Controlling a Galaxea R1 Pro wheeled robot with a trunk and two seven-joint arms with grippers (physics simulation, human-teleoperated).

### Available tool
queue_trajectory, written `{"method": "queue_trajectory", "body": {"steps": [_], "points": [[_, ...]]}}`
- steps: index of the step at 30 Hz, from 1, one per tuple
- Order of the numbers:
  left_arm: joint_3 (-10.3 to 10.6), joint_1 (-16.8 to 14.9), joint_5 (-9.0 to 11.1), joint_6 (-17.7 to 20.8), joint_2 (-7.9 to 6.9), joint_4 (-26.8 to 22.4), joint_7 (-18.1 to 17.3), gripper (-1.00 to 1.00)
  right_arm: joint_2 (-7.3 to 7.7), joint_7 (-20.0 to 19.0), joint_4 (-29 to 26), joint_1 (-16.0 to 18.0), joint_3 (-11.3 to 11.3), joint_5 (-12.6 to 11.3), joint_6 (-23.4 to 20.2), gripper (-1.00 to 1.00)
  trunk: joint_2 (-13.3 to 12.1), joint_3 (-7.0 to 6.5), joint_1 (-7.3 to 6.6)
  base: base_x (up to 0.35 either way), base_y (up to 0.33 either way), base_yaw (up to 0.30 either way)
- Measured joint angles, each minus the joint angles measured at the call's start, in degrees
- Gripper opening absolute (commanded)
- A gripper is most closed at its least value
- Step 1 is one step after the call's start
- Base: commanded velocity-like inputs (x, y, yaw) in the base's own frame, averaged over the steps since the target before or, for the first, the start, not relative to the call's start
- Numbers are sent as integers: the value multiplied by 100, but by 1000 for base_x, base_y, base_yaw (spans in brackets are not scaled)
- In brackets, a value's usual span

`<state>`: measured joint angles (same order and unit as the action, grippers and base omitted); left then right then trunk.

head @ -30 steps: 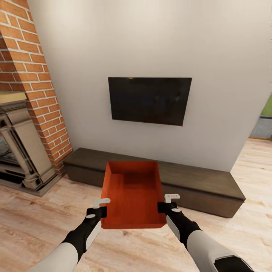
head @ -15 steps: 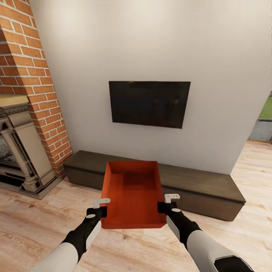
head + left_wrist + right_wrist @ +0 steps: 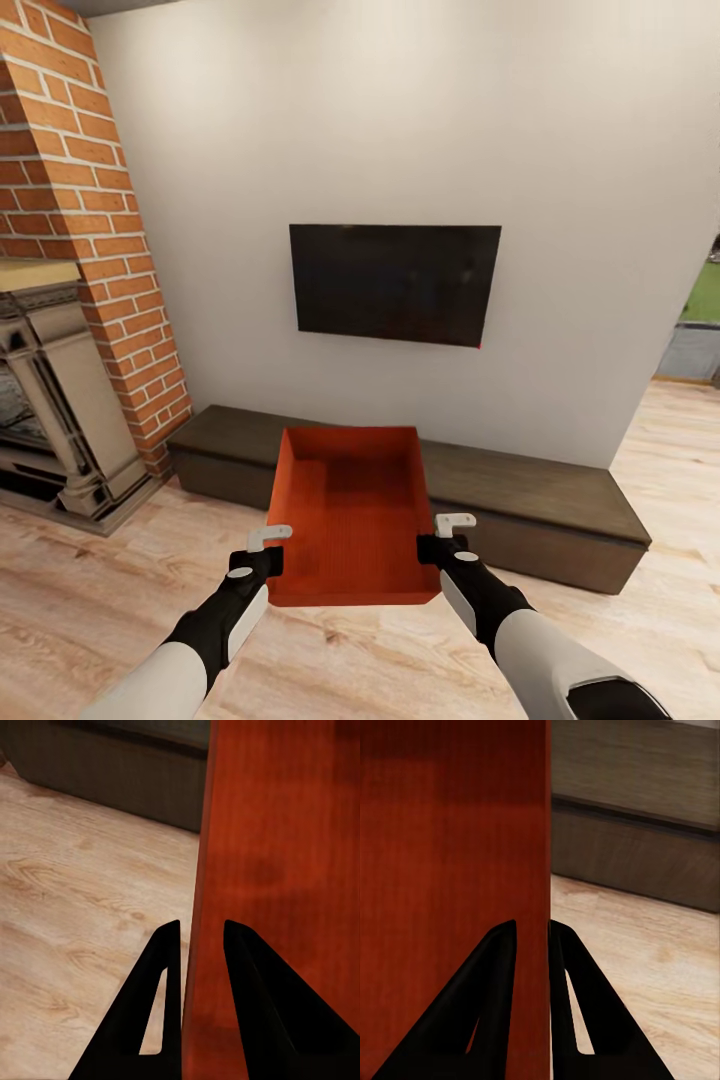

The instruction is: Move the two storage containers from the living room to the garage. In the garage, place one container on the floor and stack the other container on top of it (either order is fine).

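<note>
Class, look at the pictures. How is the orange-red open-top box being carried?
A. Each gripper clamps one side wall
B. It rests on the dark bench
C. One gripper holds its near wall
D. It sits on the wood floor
A: the left gripper and right gripper each pinch a side wall of the orange-red open-top box, held above the light wood-plank floor.

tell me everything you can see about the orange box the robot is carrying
The storage container is an orange-red, open-top rectangular box with plain smooth walls, and it looks empty. It is held level above the wood-plank floor, in front of the dark low bench. The left end effector pinches its left wall and the right end effector its right wall, one finger inside and one outside each.
</note>
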<state>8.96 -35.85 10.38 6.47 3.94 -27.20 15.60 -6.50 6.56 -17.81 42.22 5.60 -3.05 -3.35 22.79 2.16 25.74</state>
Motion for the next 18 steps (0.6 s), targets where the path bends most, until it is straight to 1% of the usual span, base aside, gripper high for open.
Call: {"method": "queue_trajectory", "body": {"steps": [18], "points": [[2,-2,2,-2,3,12,6,-100,1,3,3,1,3,-2,-5,-100,6,-160,1,0,0,0]]}}
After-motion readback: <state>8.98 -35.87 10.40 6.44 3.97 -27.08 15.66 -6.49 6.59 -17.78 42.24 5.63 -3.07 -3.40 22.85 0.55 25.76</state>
